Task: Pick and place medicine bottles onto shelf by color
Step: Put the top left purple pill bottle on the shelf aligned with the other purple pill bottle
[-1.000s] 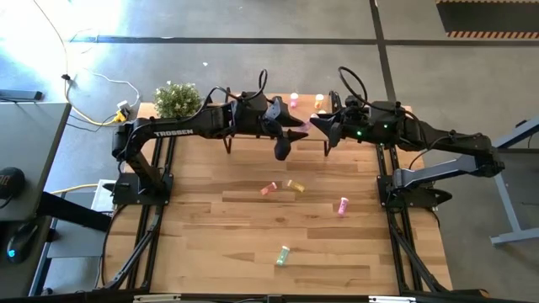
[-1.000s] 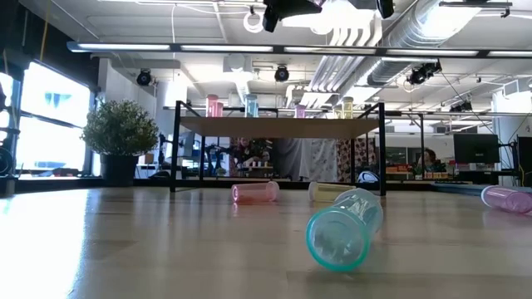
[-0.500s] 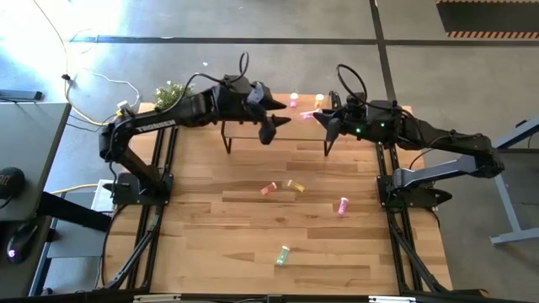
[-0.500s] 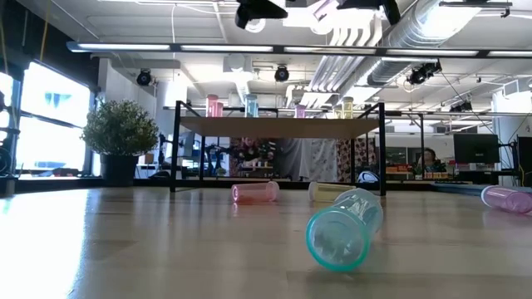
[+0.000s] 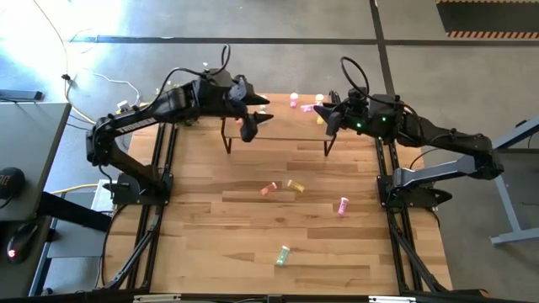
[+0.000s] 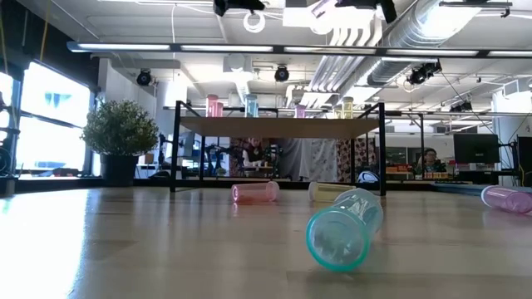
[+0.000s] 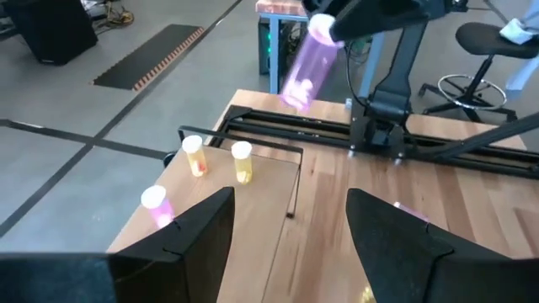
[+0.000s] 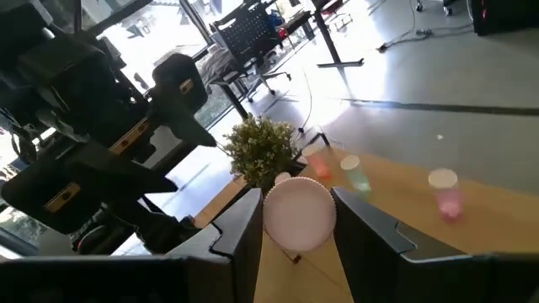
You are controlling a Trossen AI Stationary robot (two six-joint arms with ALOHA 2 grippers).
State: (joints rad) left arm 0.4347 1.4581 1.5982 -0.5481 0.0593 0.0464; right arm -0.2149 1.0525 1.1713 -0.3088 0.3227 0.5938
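Note:
The shelf (image 5: 278, 126) stands at the table's far edge with several medicine bottles upright on its top (image 6: 251, 105) (image 7: 242, 160). My right gripper (image 5: 317, 111) hovers over the shelf's right part, shut on a pink bottle (image 7: 305, 63). My left gripper (image 7: 290, 227) is open and empty above the shelf's left end (image 5: 251, 120). Lying on their sides on the tabletop are a salmon bottle (image 5: 269, 188), a yellow bottle (image 5: 296, 186), a pink bottle (image 5: 343, 205) and a green bottle (image 5: 283, 255), which is nearest in the low view (image 6: 345, 228). My right gripper pinches the pink bottle between its two fingers, which sit on opposite sides of it (image 8: 263, 210). Its round end (image 8: 299, 212) faces the wrist camera. The fingers come roughly level from the table's right. The bottle sticks out tilted beyond the fingers (image 7: 295, 84), lifted clear above the shelf.
A potted plant (image 6: 120, 133) stands at the table's far left corner, beside the left arm. The shelf's thin black legs (image 5: 227, 143) (image 5: 327, 147) stand on the tabletop. Open wood lies between the lying bottles and the near edge (image 5: 210, 244).
My left gripper has drawn back from over the shelf's middle toward the table's left edge and has risen. My right gripper has kept nearly still over the shelf with the pink bottle. The bottles on the table have not moved.

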